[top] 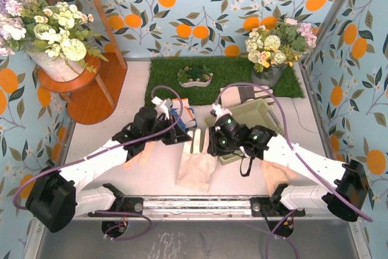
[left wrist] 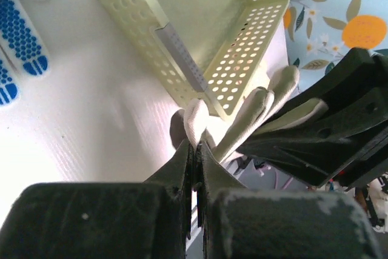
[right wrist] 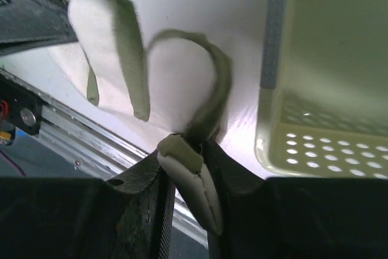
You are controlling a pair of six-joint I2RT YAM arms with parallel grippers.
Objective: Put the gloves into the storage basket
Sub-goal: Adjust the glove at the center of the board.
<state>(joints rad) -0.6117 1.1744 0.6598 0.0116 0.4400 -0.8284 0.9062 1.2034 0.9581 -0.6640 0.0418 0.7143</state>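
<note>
Both arms meet at the middle of the table [top: 154,177], and each has hold of the work glove [top: 197,168]. It hangs limp in the air between them, cuff toward me, fingers pointing to 12 o'clock.

From the left wrist I see the left gripper [left wrist: 197,147] pressed tight together, with one cream fingertip of the work glove [left wrist: 195,119] nipped between its tips. From above, the left gripper [top: 185,136] sits at the glove's 11 o'clock corner.

The right gripper [right wrist: 194,150] pinches a fold of the same glove [right wrist: 115,40]; the jaws stand a little apart with grey-green fabric bunched between them. From above, the right gripper [top: 211,144] sits at the glove's 1 o'clock corner (the two grippers are very close to each other here).

The basket [top: 264,112] stands at 2 o'clock from the work glove, just beside it, partly under the right arm. What I can see of its floor from either wrist, basket [left wrist: 242,59] and basket [right wrist: 315,144], has no glove in it.

The blue glove [top: 183,113] lies at 12 o'clock from the left gripper, on the table outside the basket; its dotted fingers show in the left wrist view [left wrist: 21,34]. The left peach glove [top: 138,156] lies at 9 o'clock under the left arm. The right peach glove [top: 276,177] lies at 4 o'clock under the right arm.
</note>
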